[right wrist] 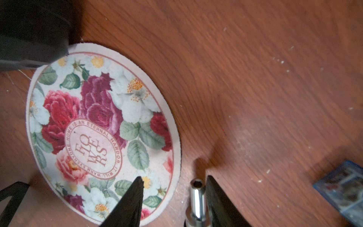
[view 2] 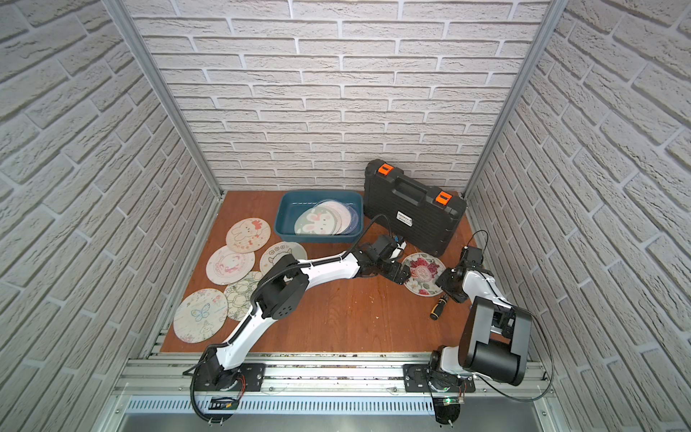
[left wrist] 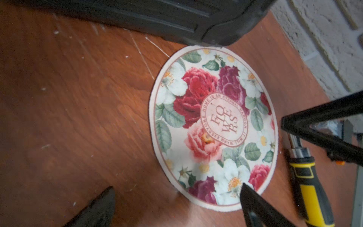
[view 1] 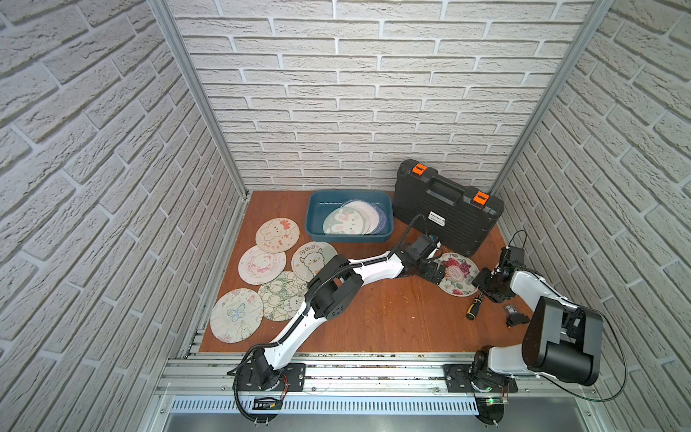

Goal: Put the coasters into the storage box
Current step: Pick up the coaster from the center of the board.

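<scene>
Flat on the reddish wooden table (view 1: 374, 318), rim meeting a corner of the black ribbed plastic case (view 1: 448, 209): a thin round fabric-faced rose coaster (view 1: 459, 276). Flanked by both arms, probably because so flat a disc gives no edge to pinch from above. Left pincer (left wrist: 177, 185) spread wide, one finger over the print. Right pincer (right wrist: 174, 176) half spread, pinching nothing, straddling the rim beside a yellow-handled screwdriver (view 1: 474, 308). Stacked coasters (view 1: 347, 222) leaning inside the shallow teal plastic storage box (view 1: 312, 224); five cartoon-printed coasters (view 1: 261, 263) loose at far left.
</scene>
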Motion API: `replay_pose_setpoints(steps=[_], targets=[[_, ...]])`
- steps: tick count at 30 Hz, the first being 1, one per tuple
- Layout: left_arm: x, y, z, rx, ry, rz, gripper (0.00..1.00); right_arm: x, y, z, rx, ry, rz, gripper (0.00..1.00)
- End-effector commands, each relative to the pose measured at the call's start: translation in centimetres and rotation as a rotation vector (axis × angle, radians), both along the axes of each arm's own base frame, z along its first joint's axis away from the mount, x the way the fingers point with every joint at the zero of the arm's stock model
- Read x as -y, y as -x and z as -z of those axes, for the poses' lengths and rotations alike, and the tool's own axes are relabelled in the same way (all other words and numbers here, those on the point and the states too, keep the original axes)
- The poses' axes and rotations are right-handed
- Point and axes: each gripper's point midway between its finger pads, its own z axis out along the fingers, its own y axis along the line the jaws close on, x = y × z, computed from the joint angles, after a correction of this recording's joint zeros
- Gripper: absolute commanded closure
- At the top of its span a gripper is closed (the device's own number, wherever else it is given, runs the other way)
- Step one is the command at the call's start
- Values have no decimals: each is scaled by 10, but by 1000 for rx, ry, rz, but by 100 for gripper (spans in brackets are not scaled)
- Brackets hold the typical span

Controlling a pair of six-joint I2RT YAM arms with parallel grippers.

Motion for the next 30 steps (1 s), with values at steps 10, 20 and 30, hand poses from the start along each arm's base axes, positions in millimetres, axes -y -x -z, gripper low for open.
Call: replay_pose_setpoints(steps=[10,20,30], targets=[[18,10,17,-84,37,29,3,-6,-16,0,38,-53,-23,48],[26,20,19,-125,75,69,7,-15,-24,2,32,-56,-51,48],[37,27,18,-161,124,94,13,-20,-28,9,23,-63,-70,49]])
